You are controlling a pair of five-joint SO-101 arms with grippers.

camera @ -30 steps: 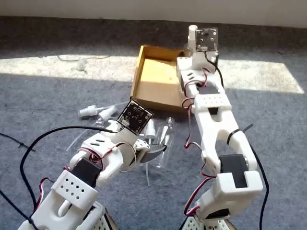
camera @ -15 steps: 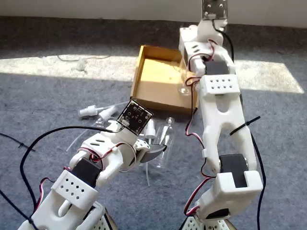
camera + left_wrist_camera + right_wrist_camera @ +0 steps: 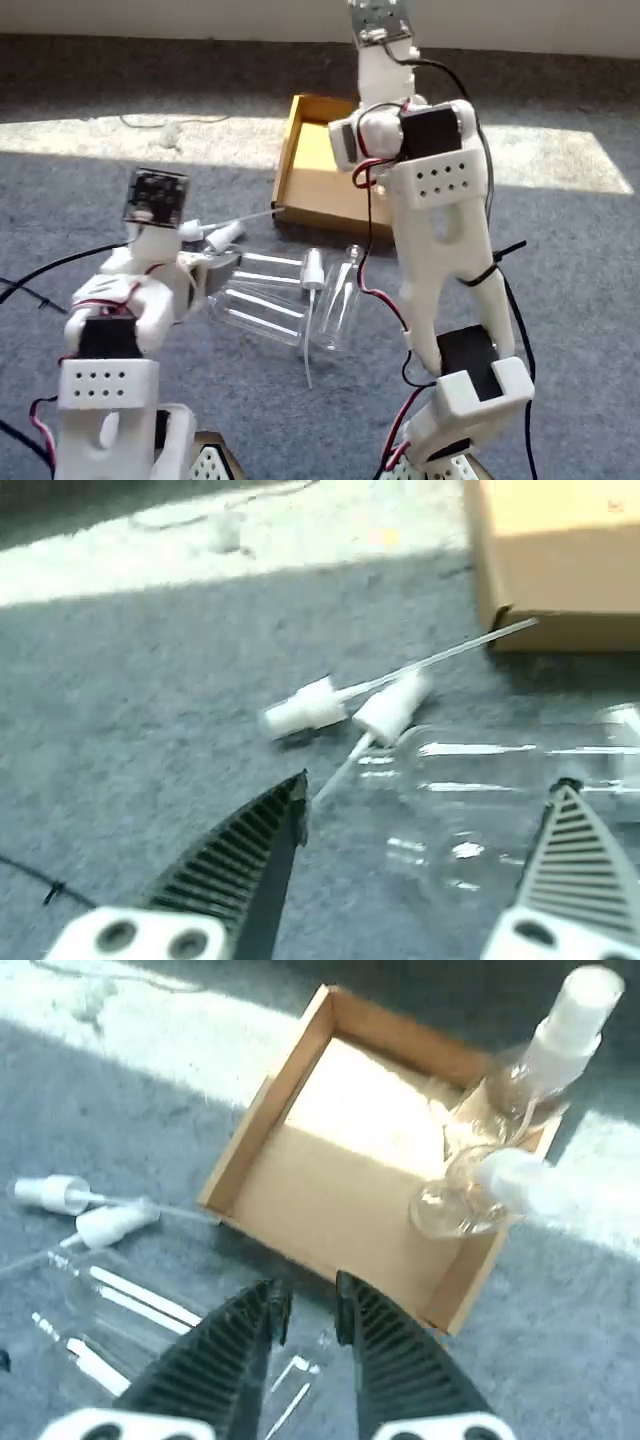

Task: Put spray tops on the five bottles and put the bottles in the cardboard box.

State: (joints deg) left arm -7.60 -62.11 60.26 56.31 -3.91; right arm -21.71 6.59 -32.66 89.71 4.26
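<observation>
left claw (image 3: 432,783) low over the grey carpet (image 3: 90,190), spread wide open, gripping nothing. down between its two black fingers (image 3: 255,855), a clear bottle (image 3: 470,790) on its side on the carpet, no top on it. hard to tell if the fingers touch it.

just past that bottle, two white spray tops (image 3: 305,708) close together, each with a long thin tube. one tube stretched out to the near corner of the cardboard box (image 3: 310,180).

right claw (image 3: 308,1295) up high over the near edge of the box, pointing down. only a thin gap between its fingers, nothing in it. right arm (image 3: 440,210) standing tall beside the box in the high view.

inside the box, in a far corner, two capped bottles. first capped bottle (image 3: 520,1070) leaning up against the wall, white top in the air. second capped bottle (image 3: 450,1205) right beside it, touching or nearly so; hard to tell how it lies. rest of the box floor bare and brown, half in sun.

on the carpet between the two arms, another open bottle (image 3: 340,300) on its side, near the first one. a third spray top (image 3: 313,268) lying between them, its tube pointing back toward the arms.

bright strip of sunlight (image 3: 100,140) across the carpet on both sides of the box.
</observation>
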